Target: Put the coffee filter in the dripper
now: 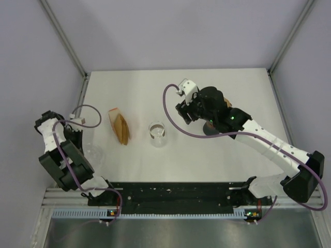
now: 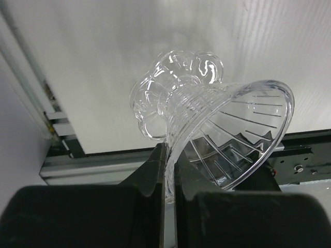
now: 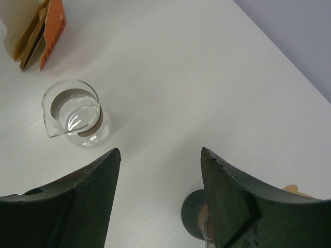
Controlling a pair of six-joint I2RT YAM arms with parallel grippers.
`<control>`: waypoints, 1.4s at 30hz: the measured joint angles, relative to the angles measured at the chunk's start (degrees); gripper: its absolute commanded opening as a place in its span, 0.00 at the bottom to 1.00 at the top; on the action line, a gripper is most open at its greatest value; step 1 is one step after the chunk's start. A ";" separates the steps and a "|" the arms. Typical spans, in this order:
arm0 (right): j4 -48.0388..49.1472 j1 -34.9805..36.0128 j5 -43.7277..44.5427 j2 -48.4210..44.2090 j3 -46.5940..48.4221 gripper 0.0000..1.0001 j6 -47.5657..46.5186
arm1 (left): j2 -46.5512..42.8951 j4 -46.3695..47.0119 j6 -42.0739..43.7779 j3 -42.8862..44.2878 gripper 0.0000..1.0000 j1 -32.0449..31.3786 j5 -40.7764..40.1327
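Gripping the dripper (image 2: 222,134), left pincer (image 2: 170,175) overhangs white, lilac-walled table (image 1: 155,88); right pincer (image 3: 159,151) gapes.

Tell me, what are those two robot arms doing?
The left gripper pinches the rim of a clear ribbed plastic dripper, tipped on its side. The right gripper hangs open and empty over the white table near a small glass beaker. The brown paper filters lie in their orange packet; none is in the dripper yet.

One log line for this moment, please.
left tool: shut on dripper | right tool: open, empty | filters: on table
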 measured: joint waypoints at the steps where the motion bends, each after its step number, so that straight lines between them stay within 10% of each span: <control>1: -0.20 0.00 0.00 0.00 0.00 0.64 -0.02 | 0.28 -0.70 0.24 1.44 0.00 1.33 0.09; 13: -0.70 0.00 -0.52 -0.33 0.00 0.65 0.87 | 0.35 -8.22 -1.38 27.78 0.00 2.34 14.49; 29: -1.60 0.00 1.03 -2.64 0.33 0.67 3.85 | 11.08 -9.77 -16.00 50.16 0.00 -51.91 16.33; 42: -3.37 -0.37 5.27 -6.67 -1.05 0.68 3.82 | 17.57 -10.86 -18.58 49.46 0.00 -59.58 12.81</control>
